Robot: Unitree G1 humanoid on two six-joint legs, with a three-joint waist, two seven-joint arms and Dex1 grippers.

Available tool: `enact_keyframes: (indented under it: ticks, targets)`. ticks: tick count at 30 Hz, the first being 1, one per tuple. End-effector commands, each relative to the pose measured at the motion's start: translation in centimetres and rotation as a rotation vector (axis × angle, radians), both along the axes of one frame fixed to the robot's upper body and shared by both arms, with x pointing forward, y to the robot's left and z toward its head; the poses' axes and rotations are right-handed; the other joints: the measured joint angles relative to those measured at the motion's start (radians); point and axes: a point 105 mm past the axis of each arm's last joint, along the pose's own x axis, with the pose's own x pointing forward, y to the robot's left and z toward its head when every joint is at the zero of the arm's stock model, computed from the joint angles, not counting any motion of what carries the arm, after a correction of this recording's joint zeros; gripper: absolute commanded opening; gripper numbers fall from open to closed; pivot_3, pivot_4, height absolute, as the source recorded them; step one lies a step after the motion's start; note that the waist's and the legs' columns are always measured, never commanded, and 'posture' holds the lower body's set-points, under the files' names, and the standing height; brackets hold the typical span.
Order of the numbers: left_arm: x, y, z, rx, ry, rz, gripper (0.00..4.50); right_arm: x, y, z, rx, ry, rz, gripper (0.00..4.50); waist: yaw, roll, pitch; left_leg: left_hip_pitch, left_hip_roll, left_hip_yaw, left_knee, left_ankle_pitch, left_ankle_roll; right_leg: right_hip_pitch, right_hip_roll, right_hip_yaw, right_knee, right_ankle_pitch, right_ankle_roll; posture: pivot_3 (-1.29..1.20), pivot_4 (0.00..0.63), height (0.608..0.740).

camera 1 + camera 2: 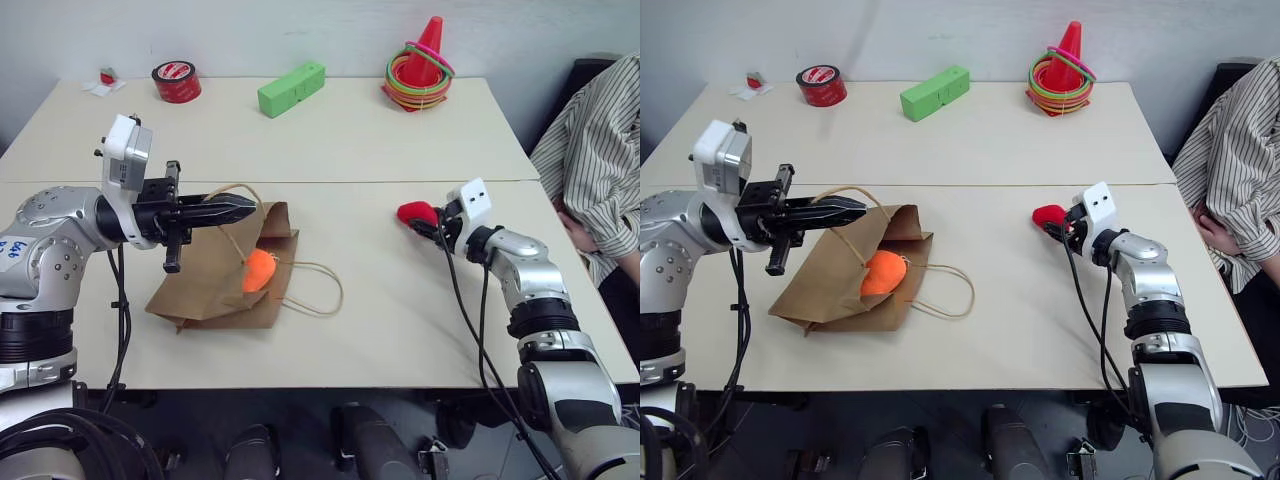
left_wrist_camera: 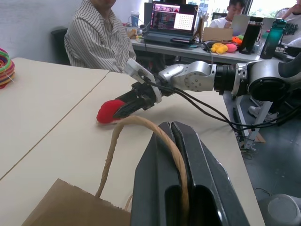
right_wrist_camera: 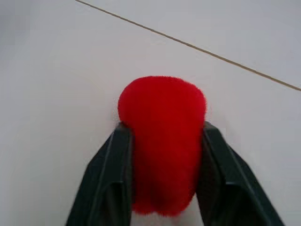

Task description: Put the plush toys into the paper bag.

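Note:
The brown paper bag lies flat on the near table, left of centre. One of its cord handles is lifted, and my left gripper is shut on it, pointing level across the bag. The orange plush toy sits at the bag's mouth, partly inside. The other handle lies loose on the table. To the right, the small red plush toy rests on the table. My right gripper is shut on it, with one black finger pressed against each of its sides.
On the far table stand a red tape roll, a green block and an orange-red cone with coloured rings. A person in a striped shirt sits at the right edge. A seam joins the two tables.

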Motion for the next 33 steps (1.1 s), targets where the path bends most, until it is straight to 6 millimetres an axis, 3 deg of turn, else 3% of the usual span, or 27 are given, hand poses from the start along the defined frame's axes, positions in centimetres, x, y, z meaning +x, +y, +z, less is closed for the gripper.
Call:
enact_keyframes:
  ticks: [1, 3, 5, 8, 11, 19, 26, 33]
  targets:
    - [-0.6, -0.1, 1.0, -0.011, -0.025, -0.027, 0.0, -3.3, 4.9, 3.5, 0.017, -0.087, 0.302, 0.69, 0.0, 0.0, 0.0, 0.0, 0.0, 0.0, 0.0, 0.0, 0.0, 0.0, 0.0, 0.0, 0.0, 0.0, 0.0, 0.0, 0.15, 0.74]
    - [-0.7, -0.2, 1.2, -0.018, -0.016, -0.041, 0.0, -5.6, 8.9, 4.1, 0.048, -0.06, 0.446, 0.37, -0.004, 0.0, 0.0, 0.0, 0.001, 0.0, 0.0, 0.0, 0.0, 0.0, 0.001, 0.0, 0.001, 0.0, 0.0, 0.0, 0.15, 0.74]
    - [-0.8, -0.4, 1.3, -0.023, -0.006, -0.058, 0.0, -7.4, 12.7, 4.2, 0.072, -0.033, 0.538, 0.33, -0.01, 0.0, 0.0, 0.001, 0.002, 0.0, 0.001, 0.0, -0.001, 0.0, 0.001, 0.0, 0.002, 0.0, 0.0, 0.0, 0.15, 0.74]
    - [-0.9, -0.9, 1.3, -0.024, 0.007, -0.082, 0.0, -8.2, 16.6, 3.8, 0.1, -0.01, 0.566, 0.33, -0.012, 0.0, 0.0, 0.001, 0.003, -0.001, 0.002, 0.0, -0.002, 0.0, 0.002, -0.001, 0.004, 0.0, 0.0, 0.0, 0.15, 0.74]
    - [-1.1, -1.4, 1.4, -0.028, 0.016, -0.109, 0.0, -8.2, 20.4, 2.2, 0.054, 0.018, 0.59, 0.33, -0.008, 0.0, 0.0, 0.0, 0.002, -0.001, 0.005, -0.001, -0.001, 0.0, 0.001, -0.001, 0.004, 0.0, 0.0, 0.0, 0.15, 0.74]
    - [-1.2, -2.0, 1.4, -0.053, 0.031, -0.129, 0.0, -7.6, 26.3, -0.4, 0.026, 0.029, 0.659, 0.33, -0.004, -0.001, -0.001, -0.003, 0.001, -0.001, 0.009, -0.004, 0.002, -0.001, 0.0, -0.001, 0.004, 0.0, 0.0, 0.0, 0.15, 0.74]
    - [-1.2, -1.9, 0.8, -0.06, 0.047, -0.113, 0.0, -7.1, 28.0, -2.7, -0.064, 0.027, 0.678, 0.33, -0.021, -0.001, -0.001, -0.003, 0.001, -0.001, 0.009, -0.004, 0.002, -0.001, 0.0, -0.001, 0.004, 0.0, 0.0, 0.0, 0.15, 0.74]
    - [-0.7, -0.8, 1.1, -0.077, 0.019, -0.043, 0.0, -9.2, 28.1, -0.9, 0.035, -0.013, 0.834, 2.75, -0.023, -0.002, -0.001, -0.002, 0.002, -0.001, 0.009, -0.004, 0.001, -0.001, 0.0, -0.001, 0.005, 0.0, 0.0, 0.0, 0.15, 0.74]
